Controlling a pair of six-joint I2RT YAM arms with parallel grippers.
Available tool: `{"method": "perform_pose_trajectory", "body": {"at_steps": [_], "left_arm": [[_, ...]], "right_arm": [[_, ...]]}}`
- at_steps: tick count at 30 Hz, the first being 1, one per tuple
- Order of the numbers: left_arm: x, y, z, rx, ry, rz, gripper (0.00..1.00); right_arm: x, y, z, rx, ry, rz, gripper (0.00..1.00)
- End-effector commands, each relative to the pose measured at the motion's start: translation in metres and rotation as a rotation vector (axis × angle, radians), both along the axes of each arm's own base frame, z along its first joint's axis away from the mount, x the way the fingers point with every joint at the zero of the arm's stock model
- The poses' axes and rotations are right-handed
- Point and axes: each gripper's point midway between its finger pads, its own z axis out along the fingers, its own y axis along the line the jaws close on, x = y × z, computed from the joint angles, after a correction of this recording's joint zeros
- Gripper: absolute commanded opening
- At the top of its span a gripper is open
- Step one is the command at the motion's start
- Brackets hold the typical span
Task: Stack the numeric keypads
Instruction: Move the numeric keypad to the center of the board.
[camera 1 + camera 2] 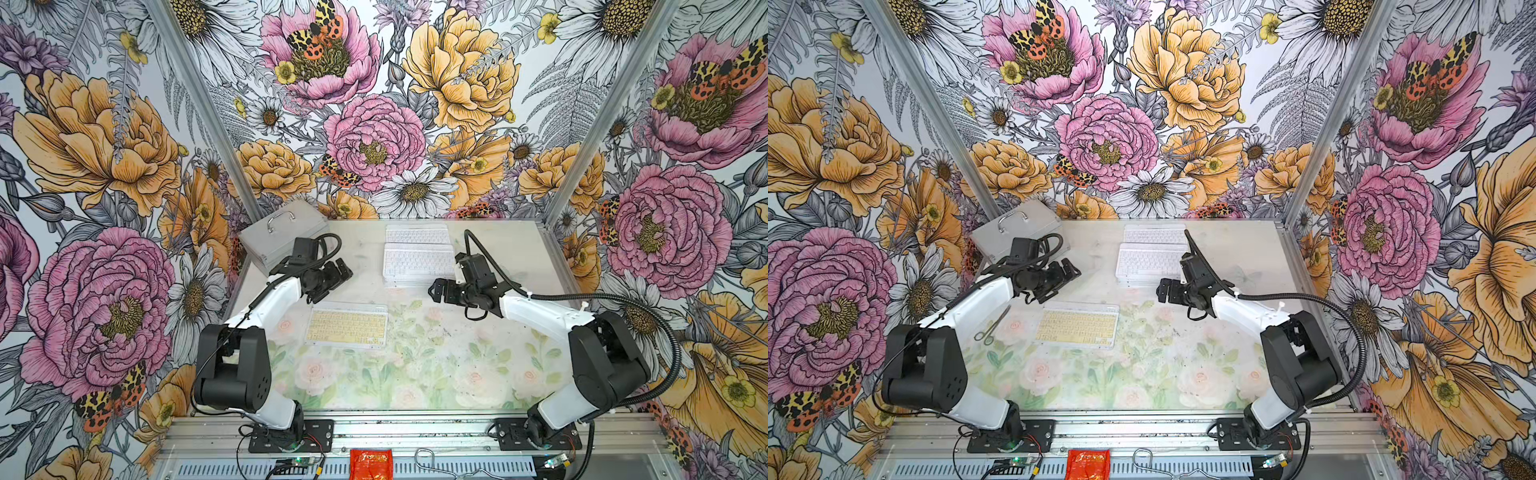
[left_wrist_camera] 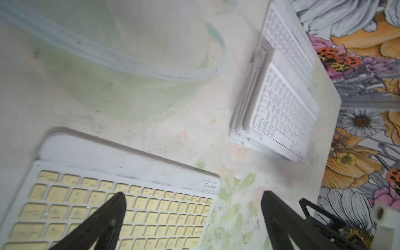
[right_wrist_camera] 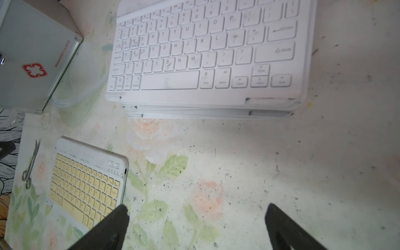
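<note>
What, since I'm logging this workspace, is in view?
white-framed flat keypad with yellow keys: one, yellow and white, table middle
stack of white flat keypads: several, white, beyond the yellow one
white flat keypad behind that stack: at least one, white, far edge
silver metal case with handle: one, silver, far left
clear plastic bag: one, transparent, beside case
metal scissors: one, silver, left of yellow keypad
red foil packet: one, red, front rail
left gripper: one, black, open
right gripper: one, black, open

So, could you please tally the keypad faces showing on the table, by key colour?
Yellow keys: 1, the lone keypad.
White keys: 2, the near pile's top keypad and the far keypad behind it.
Total: 3 showing; keypads under the pile's top cannot be counted.
</note>
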Motion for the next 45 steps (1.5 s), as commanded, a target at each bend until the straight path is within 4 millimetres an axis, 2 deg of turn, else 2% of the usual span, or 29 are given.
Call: {"method": "perform_pose_trajectory", "body": {"at_steps": [1, 6, 10, 13, 17, 24, 32, 41, 45], "left_arm": [[-0.047, 0.032, -0.033, 0.123, 0.149, 0.051, 0.99], [-0.061, 0.050, -0.041, 0.176, 0.157, 0.110, 0.99], [-0.064, 0.061, -0.042, 0.214, 0.140, 0.143, 0.99], [-0.065, 0.071, -0.042, 0.253, 0.137, 0.169, 0.99], [-0.057, 0.072, -0.048, 0.239, 0.108, 0.181, 0.99], [-0.048, 0.042, -0.069, 0.122, 0.106, 0.109, 0.99], [-0.046, 0.001, -0.091, 0.048, 0.137, 0.021, 0.99], [-0.050, -0.067, -0.096, -0.020, 0.138, -0.090, 0.99], [-0.050, -0.080, -0.097, -0.029, 0.133, -0.112, 0.99]], "right_arm": [[0.004, 0.024, 0.004, 0.028, -0.020, 0.038, 1.00], [-0.004, 0.054, -0.007, 0.035, 0.005, 0.105, 1.00], [-0.012, 0.073, -0.013, 0.060, 0.025, 0.143, 1.00], [-0.015, 0.078, -0.016, 0.061, 0.029, 0.152, 1.00], [-0.016, 0.083, -0.014, 0.069, 0.030, 0.159, 1.00], [-0.017, 0.086, -0.011, 0.089, 0.041, 0.158, 1.00], [-0.026, 0.095, -0.025, 0.180, 0.114, 0.141, 1.00], [-0.040, 0.091, -0.040, 0.263, 0.199, 0.075, 1.00], [-0.050, 0.082, -0.050, 0.268, 0.218, 0.040, 1.00]]}}
